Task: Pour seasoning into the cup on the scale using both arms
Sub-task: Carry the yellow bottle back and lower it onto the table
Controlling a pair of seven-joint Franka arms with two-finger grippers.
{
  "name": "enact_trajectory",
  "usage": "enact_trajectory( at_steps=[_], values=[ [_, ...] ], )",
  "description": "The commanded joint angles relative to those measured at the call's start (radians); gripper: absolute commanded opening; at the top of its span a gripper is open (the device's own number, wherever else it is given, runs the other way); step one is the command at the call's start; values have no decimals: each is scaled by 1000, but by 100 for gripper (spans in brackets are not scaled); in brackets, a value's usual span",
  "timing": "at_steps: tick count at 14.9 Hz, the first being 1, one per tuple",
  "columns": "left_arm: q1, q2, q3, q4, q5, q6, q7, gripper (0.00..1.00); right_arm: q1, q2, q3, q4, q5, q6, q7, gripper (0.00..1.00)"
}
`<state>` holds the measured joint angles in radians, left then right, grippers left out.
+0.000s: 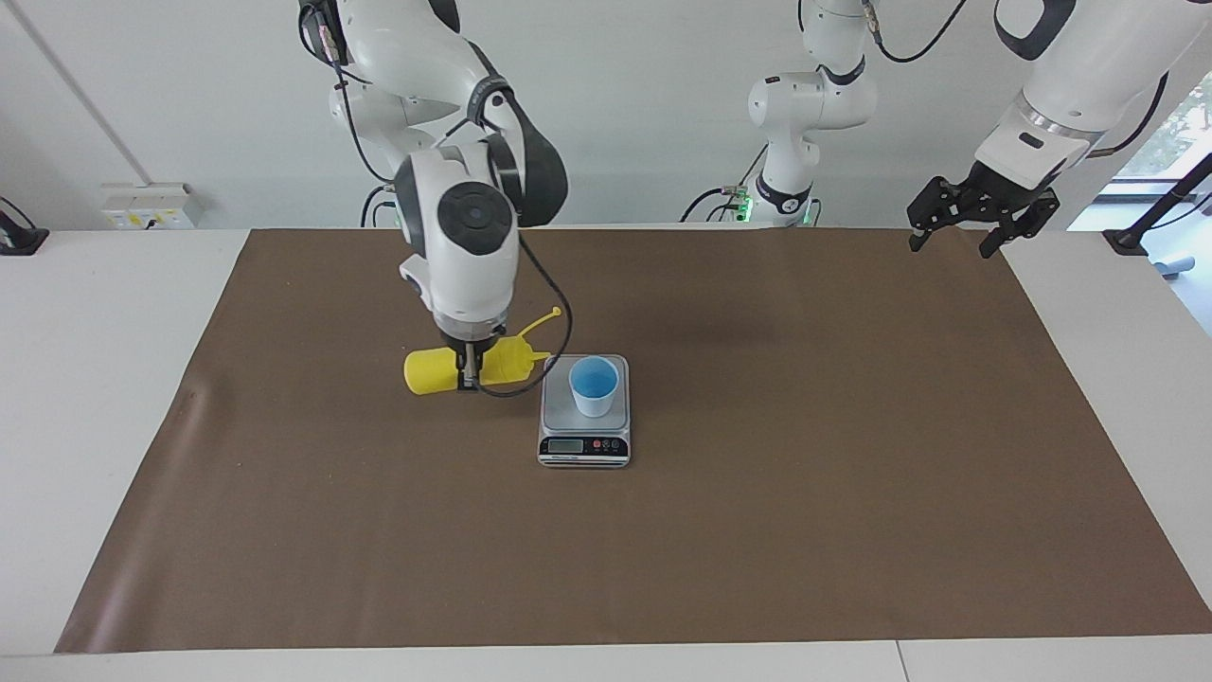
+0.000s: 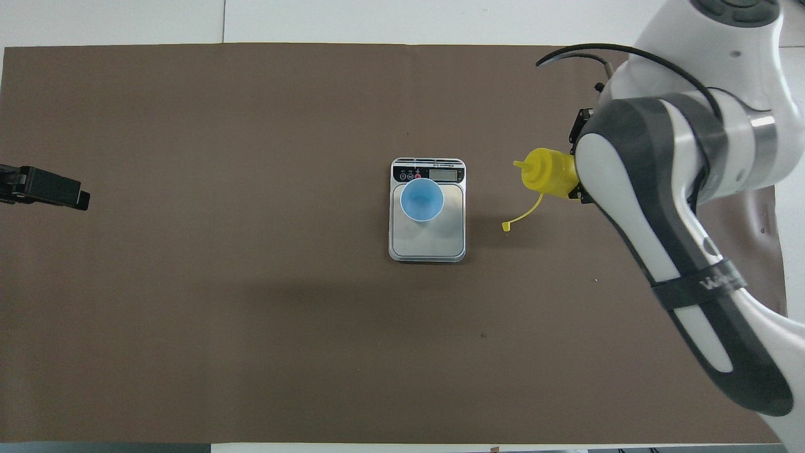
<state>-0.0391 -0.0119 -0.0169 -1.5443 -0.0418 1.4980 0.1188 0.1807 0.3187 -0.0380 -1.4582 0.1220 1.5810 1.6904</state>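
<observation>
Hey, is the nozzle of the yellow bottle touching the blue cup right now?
Apart. The overhead view shows bare brown mat between the yellow bottle, held in the right gripper, and the blue cup standing on the scale.

You are working under bright, even, diffuse light from above, so nothing looks dim. In the overhead view a broad soft shadow lies on the brown mat (image 2: 251,352) at about 7 o'clock from the scale (image 2: 427,242). In the facing view a fainter patch sits at about 1 o'clock from the scale (image 1: 584,426). A window (image 1: 1179,123) at 3 o'clock glows pale and washed out. The steel platform shows mild sheen, no hard glare. Both views are sharp, with no motion blur and straight mat edges.
</observation>
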Motion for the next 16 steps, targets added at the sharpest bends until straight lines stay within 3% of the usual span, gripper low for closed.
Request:
enact_trajectory(
  at_steps=[1, 4, 12, 16],
  values=[
    [12, -17, -6, -13, -10, -9, 12, 100, -119, -78, 13, -117, 140, 24, -153, 0],
    [12, -17, -6, -13, -10, -9, 12, 100, -248, -143, 12, -244, 325, 62, -300, 0],
    [12, -17, -6, -13, -10, -9, 12, 100, -435, -320, 10, -678, 671, 244, -754, 0],
    [12, -17, -6, -13, -10, -9, 12, 100, -490, -303, 10, -767, 824, 263, -1002, 0]
  ],
)
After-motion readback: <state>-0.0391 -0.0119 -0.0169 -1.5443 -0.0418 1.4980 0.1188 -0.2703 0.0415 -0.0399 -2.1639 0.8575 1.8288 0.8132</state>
